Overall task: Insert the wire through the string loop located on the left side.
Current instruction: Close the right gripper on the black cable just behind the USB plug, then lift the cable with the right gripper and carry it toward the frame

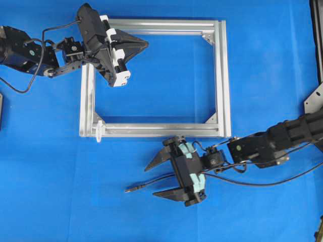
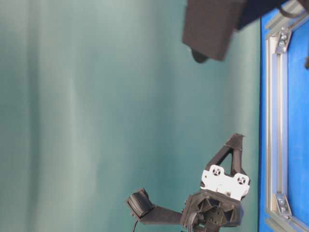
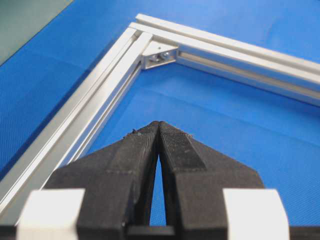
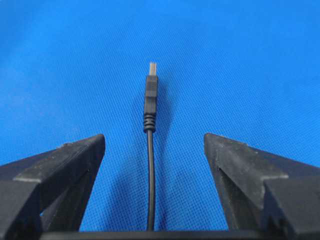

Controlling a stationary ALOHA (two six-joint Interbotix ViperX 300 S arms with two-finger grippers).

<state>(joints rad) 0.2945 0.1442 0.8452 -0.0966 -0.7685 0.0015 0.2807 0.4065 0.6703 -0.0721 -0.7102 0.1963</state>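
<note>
Wire lies flat on the blue counter between our right gripper fingers, which stand wide apart and hold nothing. Our left gripper fingers are pressed together, empty, over the frame. We see the string loop at the frame's lower left corner.

Overhead looks straight down; side view apparently rotated; both share frame.

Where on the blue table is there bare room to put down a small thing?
The wide patch left of the wire, below the frame, is bare. So is the strip right of the frame. Inside the frame the right half is free; the left hand covers the top left. Around the right hand it is crowded.
</note>
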